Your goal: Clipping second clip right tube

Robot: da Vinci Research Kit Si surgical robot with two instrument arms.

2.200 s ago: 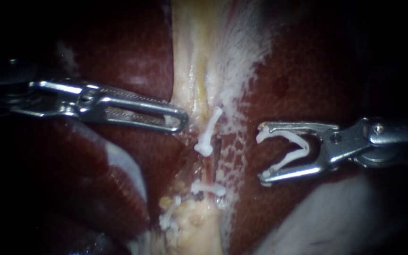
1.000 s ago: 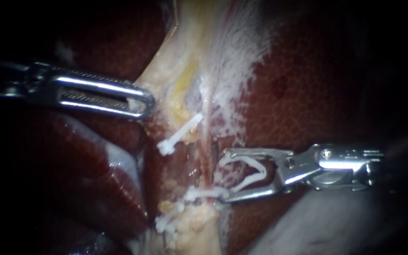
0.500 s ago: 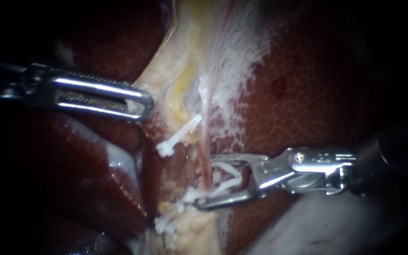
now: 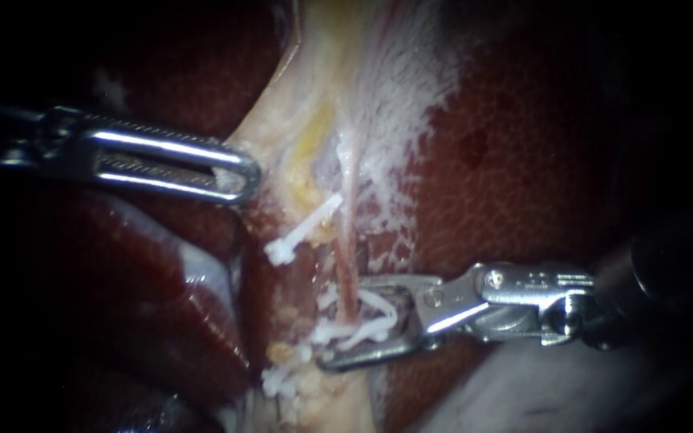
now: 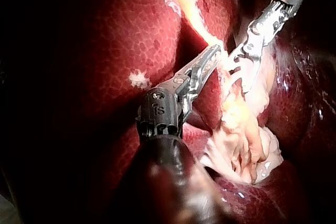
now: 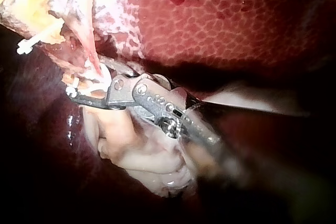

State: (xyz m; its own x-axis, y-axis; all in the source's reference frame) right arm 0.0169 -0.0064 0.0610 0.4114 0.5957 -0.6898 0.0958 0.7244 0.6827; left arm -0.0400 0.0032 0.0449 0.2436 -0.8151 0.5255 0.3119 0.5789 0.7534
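Your right instrument (image 4: 340,322), reaching in over the liver (image 4: 515,152), held an open white clip (image 4: 385,305) between its jaws, both jaws bearing on the clip's legs. The right tube (image 4: 346,232), a thin reddish strand, ran between those legs, and the clip had not yet closed on it; just beside the lower jaw a fastened clip (image 4: 326,331) already crossed the same tube.

Your left instrument (image 4: 230,172) had its long slotted jaws clamped together on the edge of the pale tissue (image 4: 298,112) that ran down the middle of the liver; the strip stood taut toward the liver's left side. A slanting clip (image 4: 302,232) stuck out of the strip between the two instruments; a lowest clip (image 4: 281,381) lay at the strip's lower end among yellowish fat.

The liver's surface was dark red, wet and finely mottled; a whitish film (image 4: 411,104) spread from the strip toward the right instrument's side; beyond the lit tissue everything lay in darkness. In the right wrist view, a soft pale lobe (image 6: 136,150) sat under your right instrument's shaft.
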